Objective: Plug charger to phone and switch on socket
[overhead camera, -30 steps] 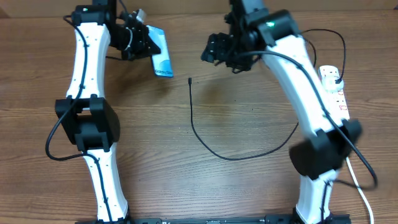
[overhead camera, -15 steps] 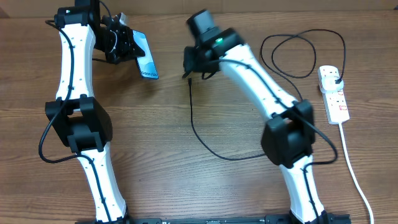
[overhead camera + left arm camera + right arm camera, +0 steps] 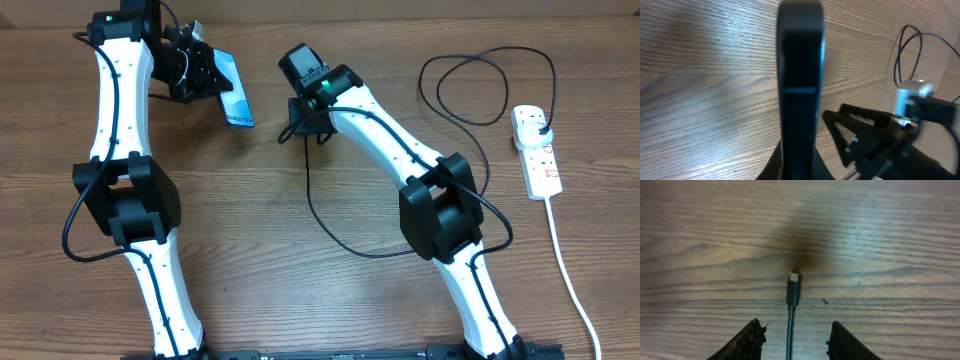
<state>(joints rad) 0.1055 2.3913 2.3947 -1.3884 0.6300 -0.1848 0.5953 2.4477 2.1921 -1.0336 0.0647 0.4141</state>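
My left gripper (image 3: 200,74) is shut on the phone (image 3: 232,96) and holds it tilted above the table at the far left, lit screen showing. In the left wrist view the phone (image 3: 800,75) is seen edge-on as a dark bar. The charger's cable (image 3: 312,205) runs from its connector tip (image 3: 304,134) in a long curve to its white plug (image 3: 541,124) in the socket (image 3: 538,158). My right gripper (image 3: 303,128) is open just over the tip. In the right wrist view the fingers (image 3: 795,337) straddle the cable behind the tip (image 3: 793,286), not closed on it.
The socket's thick white cord (image 3: 565,270) runs down the right side toward the front edge. Slack charger cable loops (image 3: 480,90) at the back right. My right gripper also shows in the left wrist view (image 3: 875,135), close to the phone.
My right arm has swung left and down from the back centre until its open gripper sits over the connector tip. The left gripper moved the phone slightly left, then held still.
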